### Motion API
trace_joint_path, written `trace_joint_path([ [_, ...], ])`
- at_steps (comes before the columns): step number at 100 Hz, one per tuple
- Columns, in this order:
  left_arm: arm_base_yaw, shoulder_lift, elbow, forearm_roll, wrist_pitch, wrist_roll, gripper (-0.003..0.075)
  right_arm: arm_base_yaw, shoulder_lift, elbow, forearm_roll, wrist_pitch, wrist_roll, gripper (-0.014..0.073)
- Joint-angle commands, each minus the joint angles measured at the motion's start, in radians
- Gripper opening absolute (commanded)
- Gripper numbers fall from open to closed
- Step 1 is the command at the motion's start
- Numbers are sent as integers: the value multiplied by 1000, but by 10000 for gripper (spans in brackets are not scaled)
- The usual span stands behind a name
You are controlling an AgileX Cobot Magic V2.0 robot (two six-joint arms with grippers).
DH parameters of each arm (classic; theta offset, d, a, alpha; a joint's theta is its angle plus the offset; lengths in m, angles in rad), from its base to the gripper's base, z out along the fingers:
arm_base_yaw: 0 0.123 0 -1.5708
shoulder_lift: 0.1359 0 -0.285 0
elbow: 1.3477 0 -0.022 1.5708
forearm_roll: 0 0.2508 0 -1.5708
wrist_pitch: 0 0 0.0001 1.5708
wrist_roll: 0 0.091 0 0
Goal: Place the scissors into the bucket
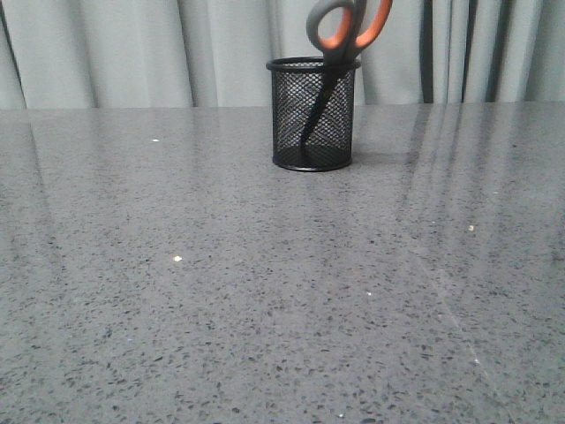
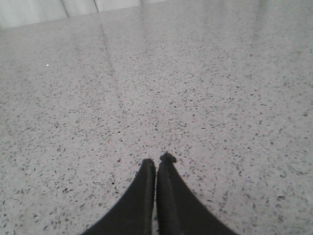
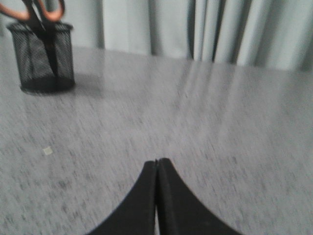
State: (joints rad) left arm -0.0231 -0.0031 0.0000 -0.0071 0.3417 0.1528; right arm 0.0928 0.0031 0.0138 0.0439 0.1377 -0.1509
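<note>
Both sets of jaws are pressed together with nothing between them. Seen from the left wrist camera, the left gripper (image 2: 156, 164) shows two black, tapering fingers meeting at their tips at the bottom centre of the frame, above a bare stretch of grey speckled stone-look table (image 2: 195, 88). From the right wrist camera, the right gripper (image 3: 157, 162) looks the same: two black fingers closed against each other at the bottom centre, with the table blurred beneath them.

In the front view, neither arm appears. A small black wire-mesh cylindrical bucket (image 1: 313, 119), with a solid rolled rim and a solid base ring, stands upright on the table in the upper middle of the frame, slightly right of centre. Inside it stand the scissors (image 1: 340, 40), blades down and handles up. Their grey oval handle loops, lined in orange, rise above the rim toward the top edge of the frame, leaning to the right. The dark blades show through the mesh, slanting down toward the lower left of the cup's base.

The right wrist view also catches the bucket (image 3: 46, 61) in the upper left corner, with the scissors (image 3: 44, 14) poking out of it, well apart from that gripper.

Pale grey pleated curtains (image 1: 132, 53) hang behind the table. No brand, label or writing can be read anywhere.
</note>
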Motion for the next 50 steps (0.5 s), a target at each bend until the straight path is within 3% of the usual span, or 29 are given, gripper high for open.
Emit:
trace_joint_path([
  [1,1,-27,39,0,-33,-8,-20,-30,-30,6,-14,45,8,-66],
  [16,1,-27,39,-1,-33,-8,-19,-35,-35,6,10,167,10,-66],
  [50,1,-27,39,-1,-33,-8,-19,-35,-35,6,10,163,10,-66],
])
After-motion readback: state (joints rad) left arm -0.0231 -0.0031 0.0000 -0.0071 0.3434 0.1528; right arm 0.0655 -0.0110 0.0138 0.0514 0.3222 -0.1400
